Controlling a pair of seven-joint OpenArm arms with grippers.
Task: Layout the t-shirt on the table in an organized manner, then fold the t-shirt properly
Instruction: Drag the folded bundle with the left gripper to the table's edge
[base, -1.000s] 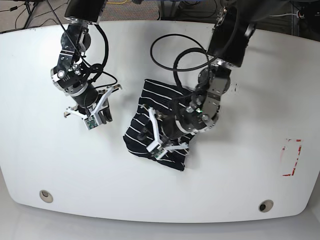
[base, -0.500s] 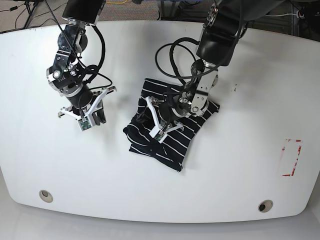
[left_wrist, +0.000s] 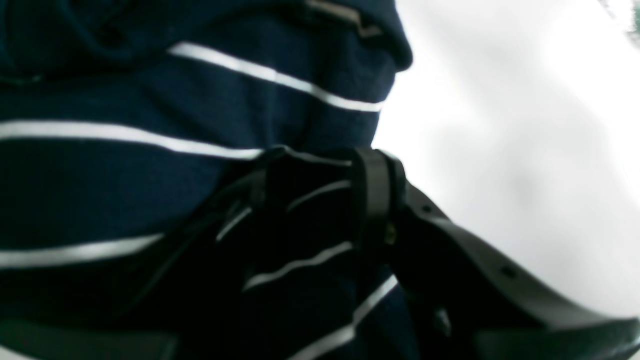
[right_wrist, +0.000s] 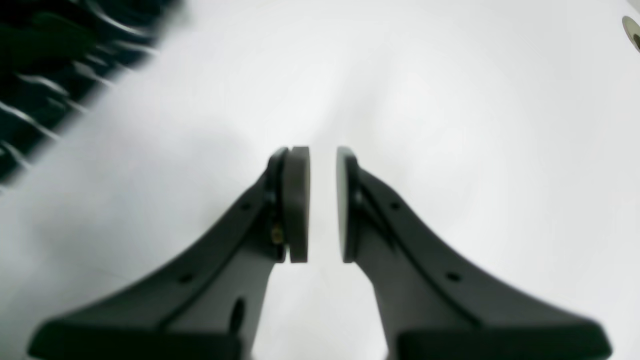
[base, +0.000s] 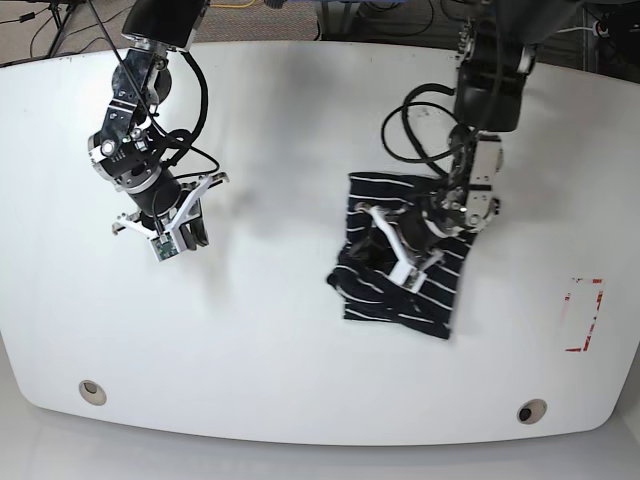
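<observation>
— Two arms show in the base view. Where does the t-shirt (base: 400, 265) lie?

— Bunched in a dark heap right of the middle of the worktop (base: 300, 380), nearer its right edge, but well left of the red-and-white sticker (base: 585, 315). The left gripper (base: 398, 250) is down in it. The right gripper (base: 165, 225) hangs over bare worktop near the left edge, well apart from the cloth.

— And the left wrist view?

— Striped fabric fills it. The left gripper is clamped on a fold of the t-shirt; one finger (left_wrist: 372, 200) shows, the other is lost in dark cloth.

— Right wrist view?

— Pads (right_wrist: 297, 200) nearly together with a narrow gap, holding nothing; a blurred bit of cloth at the upper left.

— Which step?

— Moving the t-shirt aside to the right, I judge. Next: bring it to the right edge. Sleeves and collar cannot be made out.
</observation>
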